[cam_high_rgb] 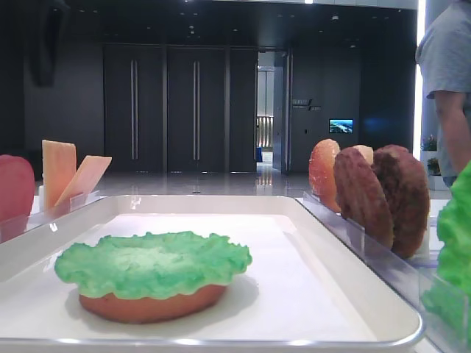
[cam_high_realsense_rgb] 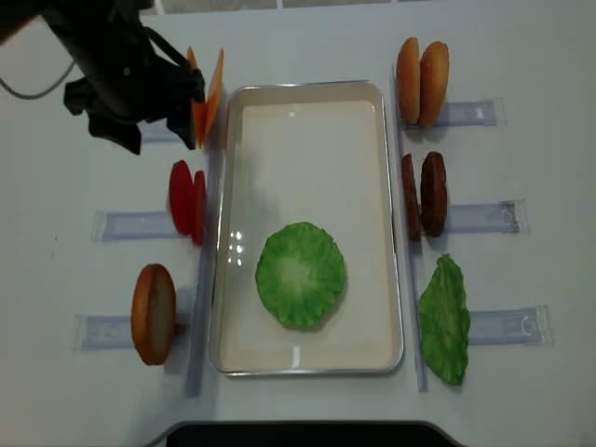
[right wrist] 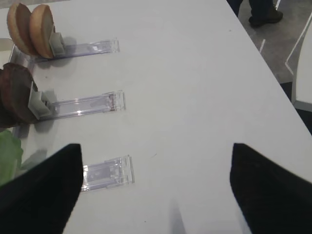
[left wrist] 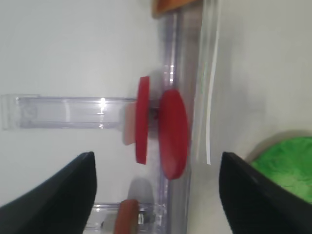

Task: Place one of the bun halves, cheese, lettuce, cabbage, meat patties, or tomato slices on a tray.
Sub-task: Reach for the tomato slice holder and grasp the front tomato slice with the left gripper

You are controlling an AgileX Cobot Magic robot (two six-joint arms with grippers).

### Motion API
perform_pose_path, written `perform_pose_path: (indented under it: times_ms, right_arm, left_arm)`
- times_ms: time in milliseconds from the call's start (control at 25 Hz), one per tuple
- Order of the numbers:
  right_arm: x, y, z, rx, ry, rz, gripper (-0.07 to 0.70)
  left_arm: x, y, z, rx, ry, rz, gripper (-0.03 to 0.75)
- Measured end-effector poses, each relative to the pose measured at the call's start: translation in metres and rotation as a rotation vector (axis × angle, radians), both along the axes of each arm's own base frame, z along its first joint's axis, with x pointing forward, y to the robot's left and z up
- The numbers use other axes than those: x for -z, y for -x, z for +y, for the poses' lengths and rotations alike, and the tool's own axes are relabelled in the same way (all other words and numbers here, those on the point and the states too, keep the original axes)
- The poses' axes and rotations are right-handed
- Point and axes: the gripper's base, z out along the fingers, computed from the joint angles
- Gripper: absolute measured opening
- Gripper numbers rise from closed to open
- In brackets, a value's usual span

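Nearest in the low front view, a ruffled bright green toy lettuce leaf [cam_high_rgb: 153,263] lies flat on a glossy orange-brown bun half [cam_high_rgb: 151,304], both in the near half of the large shallow off-white tray [cam_high_realsense_rgb: 305,363]. From above, the tray's long axis runs from near to far, and its far half is bare white floor.

The white counter [cam_high_realsense_rgb: 307,42] carries clear plastic holders [cam_high_realsense_rgb: 126,225] on both sides of the tray, their rails running outward from its long sides. On the left, from near to far: one orange-brown bun half [cam_high_realsense_rgb: 153,314] standing on edge, two flat red tomato slices [cam_high_realsense_rgb: 186,199] upright on edge with their faces turned left and right, then thin pale orange cheese squares [cam_high_realsense_rgb: 207,95] leaning at the far end. On the right: a second green lettuce leaf [cam_high_realsense_rgb: 444,319], two rough dark brown meat patties [cam_high_realsense_rgb: 424,195] on edge, and two more bun halves [cam_high_realsense_rgb: 421,69] upright.

The left claw [left wrist: 156,190] hangs over the tomato slices, its black fingers [left wrist: 53,195] spread wide and pinching nothing. The right claw [right wrist: 156,190] stands spread over bare counter beside the right-hand holders, holding nothing.

Beyond the counter is a dark hall with tall doors and a person [cam_high_rgb: 449,81] standing at the far right.
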Motion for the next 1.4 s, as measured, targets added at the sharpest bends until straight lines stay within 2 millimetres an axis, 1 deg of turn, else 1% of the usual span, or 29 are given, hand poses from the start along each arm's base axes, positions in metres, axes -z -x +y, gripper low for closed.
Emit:
perform_pose_path:
  times_ms: [200,360,800,1000,1400]
  right_arm:
    - [0.000,0.000,0.000,0.000,0.000,0.000,0.581]
    - [0.000,0.000,0.000,0.000,0.000,-0.001,0.581]
    - [0.000,0.000,0.000,0.000,0.000,-0.002,0.581]
    - [0.000,0.000,0.000,0.000,0.000,-0.002,0.581]
    - [0.000,0.000,0.000,0.000,0.000,-0.003,0.581]
  left_arm:
    - [0.010,0.006,-0.028,0.048,-0.001,0.024,0.597]
    - [0.018,0.007,-0.038,0.073,-0.012,0.046,0.597]
    - [0.035,0.001,-0.040,0.081,-0.066,0.091,0.597]
    - [0.048,-0.003,-0.042,0.081,-0.083,0.124,0.597]
    - [0.066,-0.009,-0.043,0.087,-0.122,0.164,0.597]
